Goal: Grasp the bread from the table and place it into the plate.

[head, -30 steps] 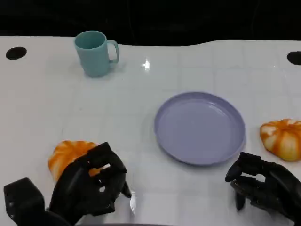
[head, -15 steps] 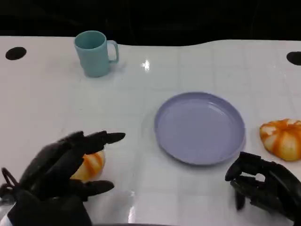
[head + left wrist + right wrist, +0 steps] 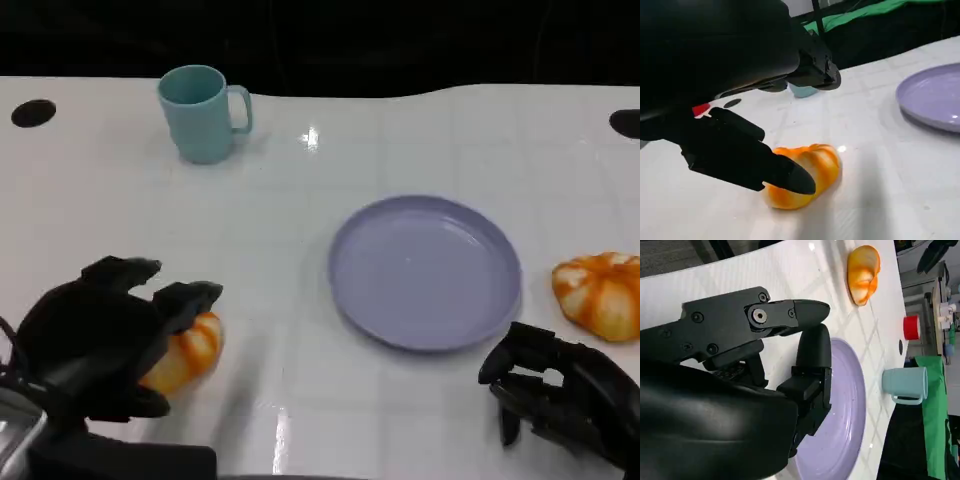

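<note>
Left hand point(image 3: 100, 335) draped over bread point(image 3: 188, 350) at near-left of white desk point(image 3: 300, 180); fingers open over the loaf, not gripping it, loaf resting on desk. Purple plate point(image 3: 425, 270) well apart to the right. Right hand point(image 3: 555, 390) near plate's front edge, fingers curled in, holding nothing. Second bread point(image 3: 600, 292) just beside plate. Teal mug point(image 3: 203, 112) far side.

Left hand point(image 3: 110, 335) at lower left of head view, fingers open, not clearly gripping. Right hand point(image 3: 555, 390) at lower right, fingers curled in, holding nothing.
</note>
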Robot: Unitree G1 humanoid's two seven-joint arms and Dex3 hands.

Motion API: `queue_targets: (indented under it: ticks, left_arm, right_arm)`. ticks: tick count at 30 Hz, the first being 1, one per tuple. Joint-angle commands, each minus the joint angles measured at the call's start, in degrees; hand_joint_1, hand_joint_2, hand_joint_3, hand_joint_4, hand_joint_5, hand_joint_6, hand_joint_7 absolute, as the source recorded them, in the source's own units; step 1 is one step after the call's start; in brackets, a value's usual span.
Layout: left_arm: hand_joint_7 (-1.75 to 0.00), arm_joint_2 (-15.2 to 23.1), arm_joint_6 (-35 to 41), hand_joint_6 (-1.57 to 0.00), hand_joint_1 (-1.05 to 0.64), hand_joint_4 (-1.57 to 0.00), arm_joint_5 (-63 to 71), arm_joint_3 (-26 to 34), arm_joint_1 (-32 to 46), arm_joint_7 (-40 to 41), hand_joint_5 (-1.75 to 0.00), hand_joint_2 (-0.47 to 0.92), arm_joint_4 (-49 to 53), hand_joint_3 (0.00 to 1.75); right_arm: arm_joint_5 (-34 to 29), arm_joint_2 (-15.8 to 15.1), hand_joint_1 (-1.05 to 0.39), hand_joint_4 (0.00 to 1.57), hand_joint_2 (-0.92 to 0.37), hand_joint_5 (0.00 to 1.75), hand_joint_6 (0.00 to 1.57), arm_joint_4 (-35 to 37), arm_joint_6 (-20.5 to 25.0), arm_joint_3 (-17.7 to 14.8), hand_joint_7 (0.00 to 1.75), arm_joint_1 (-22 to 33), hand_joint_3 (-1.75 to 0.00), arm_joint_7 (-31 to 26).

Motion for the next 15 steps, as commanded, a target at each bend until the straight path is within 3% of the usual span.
queue_targets:
  ticks: [1, 15]
  left_arm:
    - [0.00, 0.87, 2.19, -0.29, -0.28, -0.11, 1.73, -1.58, -1.77, -0.59, -0.09, 0.72, 1.44, 0.00]
    - [0.00, 1.30, 5.39, -0.22, -0.32, -0.09, 1.80, -6.22, -7.47, -0.35, -0.04, 0.68, 11.15, 0.00]
  right_arm:
    - [-0.98, -0.34, -0.56, 0.67, -0.92, 1.75, 0.67, 0.83, 0.24, 0.12, 1.39, 1.29, -0.27, -0.76]
    - [-0.27, -0.34, -0.51, 0.66, -0.92, 1.75, 0.65, -0.41, 0.49, 0.20, 1.40, 2.36, -0.27, 0.04]
